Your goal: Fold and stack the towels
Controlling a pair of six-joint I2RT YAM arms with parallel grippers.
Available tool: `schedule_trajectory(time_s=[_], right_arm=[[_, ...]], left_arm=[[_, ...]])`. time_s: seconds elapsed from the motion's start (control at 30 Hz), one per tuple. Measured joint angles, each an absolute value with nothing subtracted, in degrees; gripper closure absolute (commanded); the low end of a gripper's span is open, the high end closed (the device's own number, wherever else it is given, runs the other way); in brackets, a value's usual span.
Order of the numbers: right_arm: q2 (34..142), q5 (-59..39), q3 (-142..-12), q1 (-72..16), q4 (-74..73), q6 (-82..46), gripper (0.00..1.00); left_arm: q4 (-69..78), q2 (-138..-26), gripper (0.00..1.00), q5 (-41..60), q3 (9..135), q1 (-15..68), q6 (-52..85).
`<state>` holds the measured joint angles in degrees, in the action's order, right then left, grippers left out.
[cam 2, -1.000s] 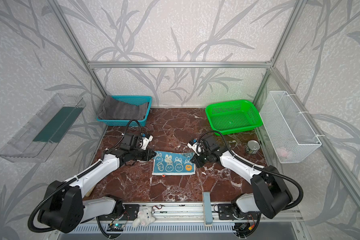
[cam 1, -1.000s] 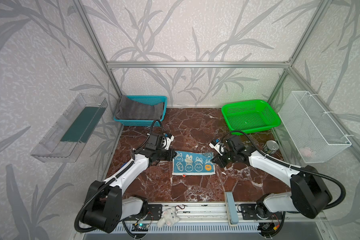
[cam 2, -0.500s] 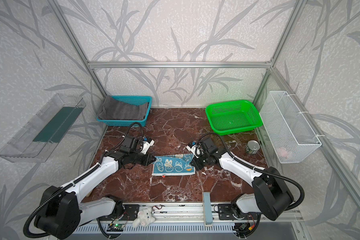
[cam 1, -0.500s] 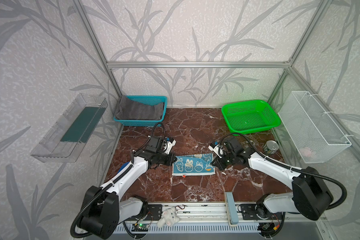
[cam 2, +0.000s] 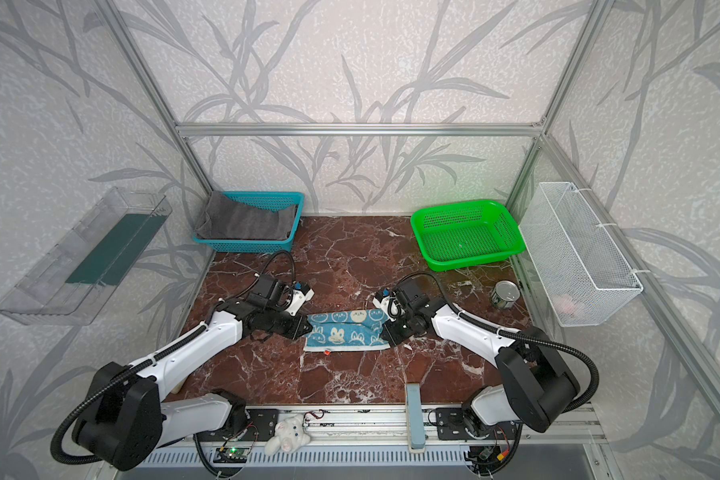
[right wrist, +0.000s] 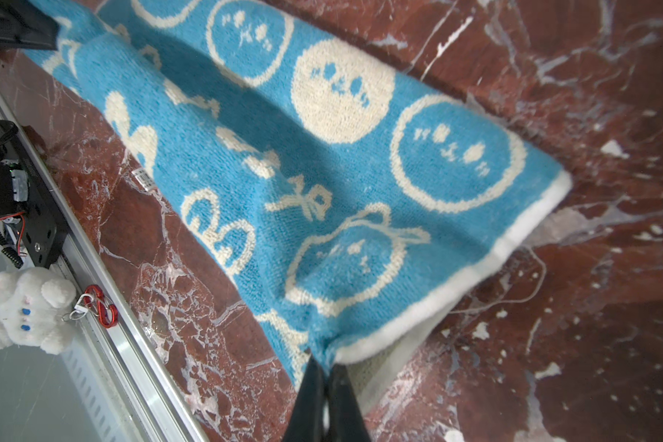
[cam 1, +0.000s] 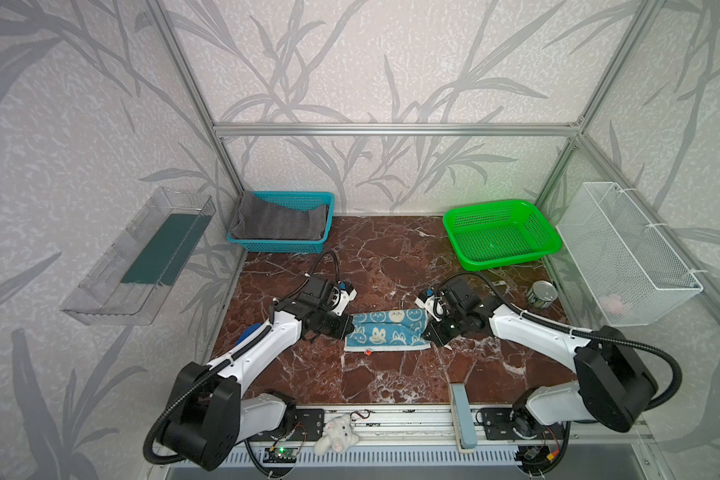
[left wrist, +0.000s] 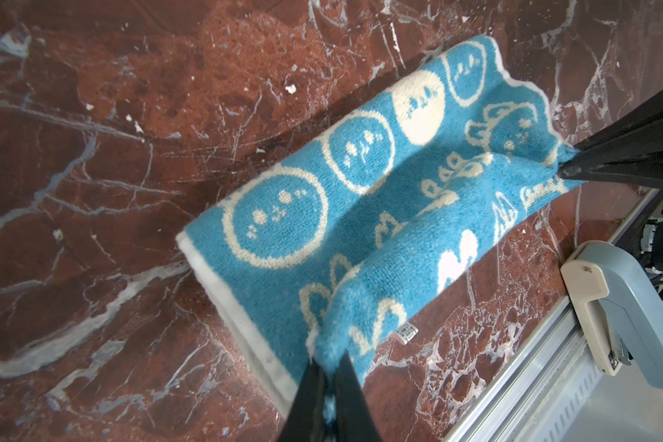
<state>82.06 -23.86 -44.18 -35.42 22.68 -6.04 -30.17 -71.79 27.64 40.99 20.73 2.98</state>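
Small teal towel (cam 1: 385, 330) lying doubled over at centre of marble table (cam 1: 391, 266), upper layer sagging between arms. At one end left gripper (cam 1: 348, 328) pinching corner, jaws closed on cloth; at opposite end right gripper (cam 1: 427, 332) clamping corner likewise. Well apart, grey towel (cam 1: 279, 220) sitting in blue basket (cam 1: 296, 194).

Marble table (cam 1: 391, 257): towel (cam 1: 385, 330), green basket (cam 1: 504, 259), tin (cam 1: 540, 294)

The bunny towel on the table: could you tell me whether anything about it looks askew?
Yes. The bunny towel is mid-fold, pinched at either end by the left gripper and right gripper. Its upper layer sags in the middle and stops short, so the lower layer's white hem shows along the near edge.
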Motion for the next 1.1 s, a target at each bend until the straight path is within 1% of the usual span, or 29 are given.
schedule_trajectory(time_s=[0.07,0.1,0.17,0.2,0.27,0.37,0.4,0.43,0.47,0.53,0.63,0.7,0.8,0.83,0.9,0.93,0.97,1.0,1.03,1.1], right_arm=[[82.35,-23.35,-44.18,-35.55,22.92,-6.68,0.87],[82.39,-23.05,-44.18,-35.57,23.07,-6.96,0.84],[82.50,-22.48,-44.18,-35.57,23.49,-7.35,0.77],[82.61,-22.28,-44.18,-35.57,23.70,-7.55,0.75],[83.13,-21.87,-44.18,-35.57,24.23,-7.77,0.69],[84.07,-21.63,-44.18,-35.57,25.08,-7.94,0.65],[84.20,-21.47,-44.18,-35.57,25.39,-7.97,0.63],[84.20,-21.17,-44.18,-35.57,25.74,-7.97,0.59],[84.09,-20.75,-44.18,-35.57,25.93,-8.08,0.55],[83.22,-19.51,-44.18,-35.57,26.24,-7.99,0.48],[79.79,-17.72,-44.18,-35.57,26.33,-7.46,0.40],[77.19,-16.78,-44.18,-35.57,26.26,-6.92,0.38],[74.43,-16.27,-44.42,-35.57,26.24,-5.85,0.37],[73.97,-16.36,-44.66,-35.57,26.24,-5.56,0.39],[73.67,-16.99,-45.30,-35.57,25.93,-5.52,0.47],[73.67,-17.65,-45.54,-35.57,25.47,-5.54,0.54],[73.84,-18.76,-45.78,-35.57,24.95,-5.87,0.63],[74.28,-19.92,-46.11,-35.57,24.62,-6.00,0.68],[75.16,-21.34,-46.65,-35.57,24.32,-6.07,0.73],[78.24,-23.99,-48.29,-35.57,24.08,-6.61,0.79]], left_arm=[[-30.48,-73.12,0.75,27.73,41.36,20.73,2.55],[-30.81,-73.76,0.73,27.88,41.65,20.73,2.39],[-31.68,-75.35,0.64,28.34,42.65,20.73,1.98],[-32.12,-76.09,0.62,28.58,43.20,20.73,1.78],[-32.53,-77.54,0.61,28.69,44.18,20.73,1.45],[-32.86,-78.85,0.55,28.64,44.84,20.43,1.37],[-32.95,-78.96,0.51,28.58,44.86,20.18,1.34],[-33.19,-78.96,0.46,28.49,44.86,20.03,1.32],[-33.36,-78.72,0.40,28.34,44.86,19.73,1.41],[-33.69,-77.49,0.33,27.20,44.86,18.96,1.28],[-34.44,-73.19,0.29,23.42,44.86,18.04,1.54],[-34.39,-69.41,0.27,21.28,44.86,17.58,1.43],[-33.52,-64.42,0.27,19.62,44.86,17.50,1.74],[-33.08,-63.46,0.27,19.55,44.88,17.50,2.22],[-31.94,-63.00,0.29,20.01,45.15,17.50,4.21],[-31.09,-63.29,0.30,20.84,45.28,17.50,5.48],[-30.00,-63.79,0.33,21.89,45.36,17.50,6.87],[-28.75,-64.38,0.37,23.55,45.36,17.50,8.36],[-27.35,-65.19,0.43,25.45,45.36,17.50,10.00],[-24.47,-67.22,0.55,29.32,45.30,17.58,13.21]])
